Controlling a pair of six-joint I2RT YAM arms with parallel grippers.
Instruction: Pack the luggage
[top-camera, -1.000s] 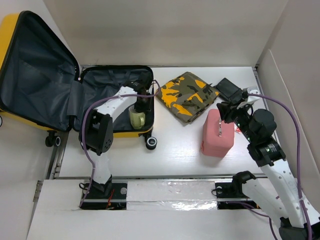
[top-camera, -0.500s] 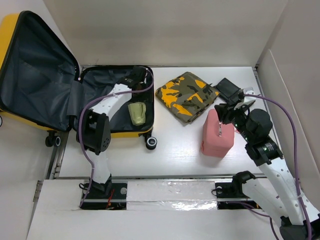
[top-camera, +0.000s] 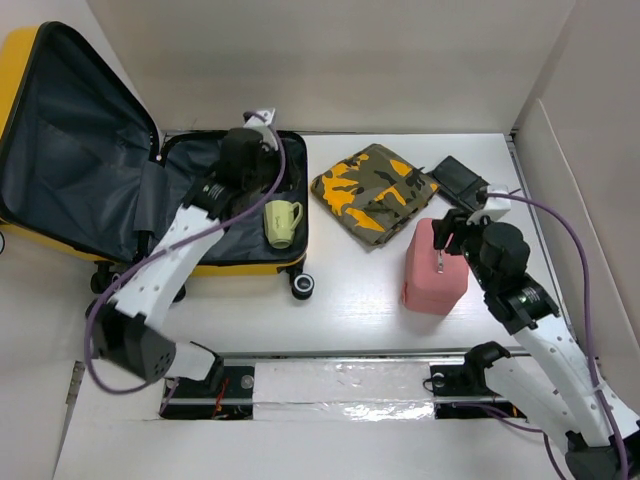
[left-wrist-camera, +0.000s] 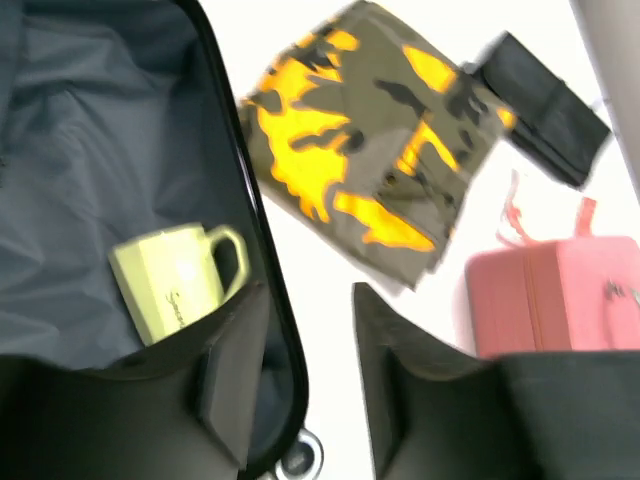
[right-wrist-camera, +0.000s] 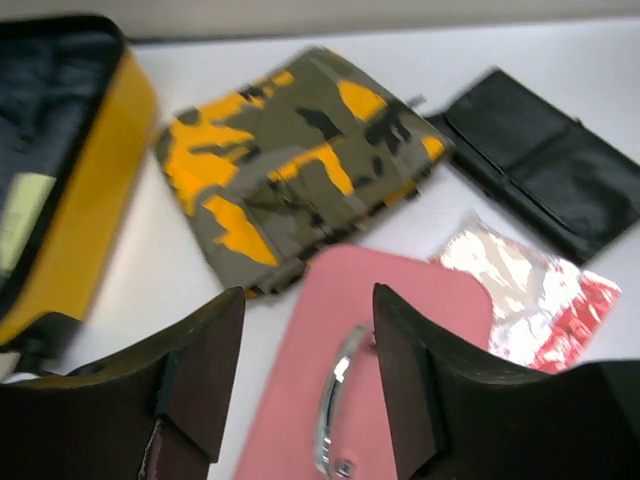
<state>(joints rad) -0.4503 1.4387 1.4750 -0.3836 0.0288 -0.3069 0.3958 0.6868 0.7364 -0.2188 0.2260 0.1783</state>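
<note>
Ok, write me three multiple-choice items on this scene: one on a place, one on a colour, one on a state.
1. The mug is: A on a shelf; B in the suitcase; C in a sink.
2. The boxy case is: A blue; B white; C pink.
3. The suitcase is: A open; B zipped shut; C wrapped in film.

Answers: B, the mug rests on the suitcase's dark lining; C, the shell shows pink in every view; A, the lid is swung back with the lining exposed.
</note>
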